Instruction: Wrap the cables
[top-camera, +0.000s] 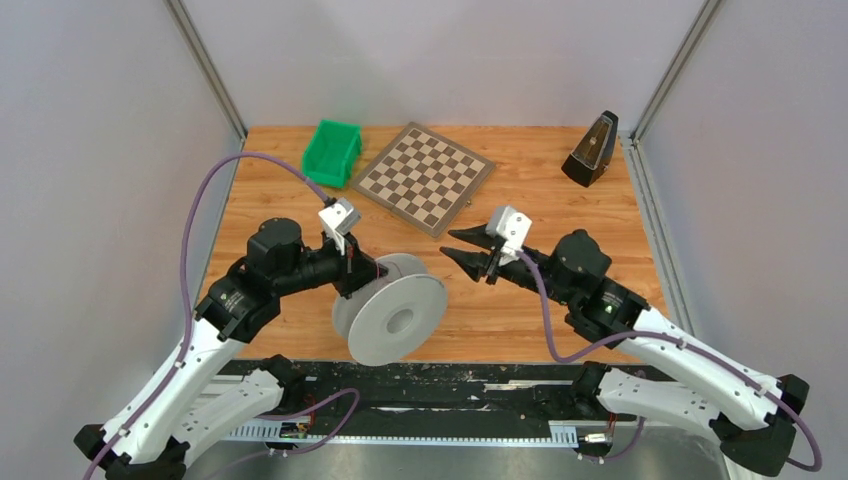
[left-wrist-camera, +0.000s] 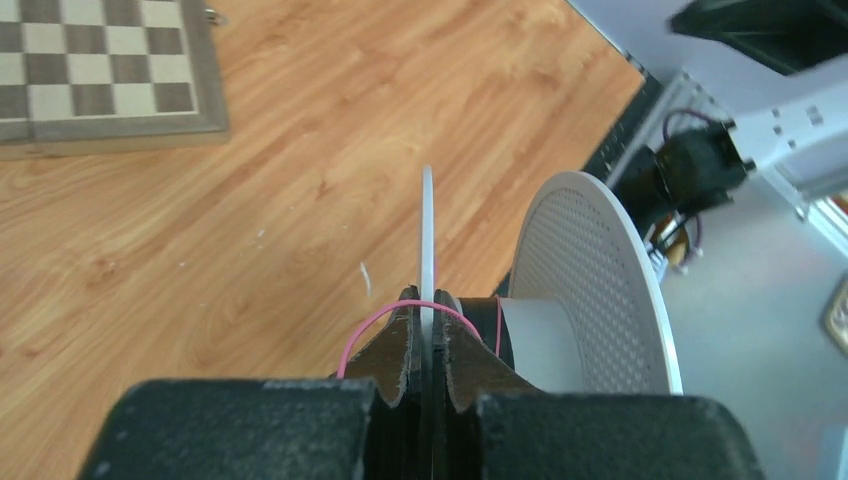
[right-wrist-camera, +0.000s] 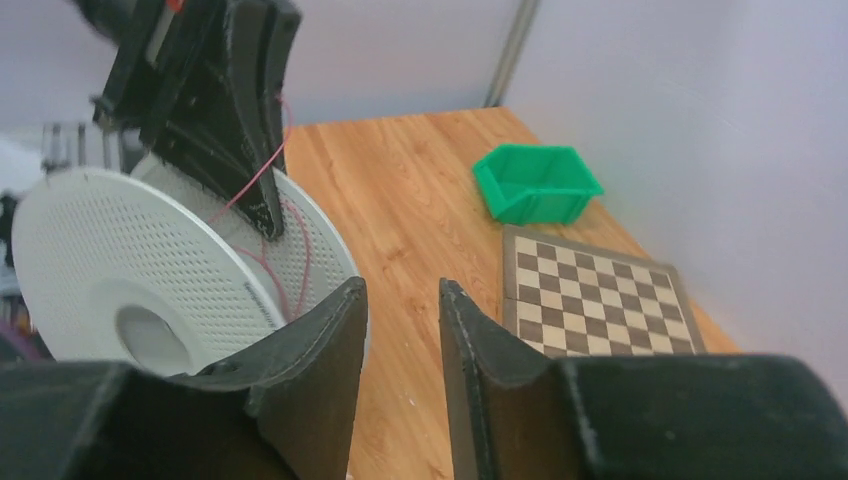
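A white perforated spool (top-camera: 392, 315) is held in the air above the wooden table near the front. My left gripper (top-camera: 372, 270) is shut on the rim of the spool's far flange (left-wrist-camera: 427, 240). A thin pink cable (left-wrist-camera: 365, 322) loops over my left fingertips and runs to the grey hub (left-wrist-camera: 545, 343). In the right wrist view the pink cable (right-wrist-camera: 262, 175) hangs between the flanges of the spool (right-wrist-camera: 130, 270). My right gripper (top-camera: 455, 247) is open and empty, a little right of the spool; it also shows in its own view (right-wrist-camera: 402, 288).
A chessboard (top-camera: 424, 177) lies at the back middle, a green bin (top-camera: 333, 152) to its left, a black metronome (top-camera: 592, 150) at the back right. Grey walls stand on both sides. The table's front edge runs just below the spool.
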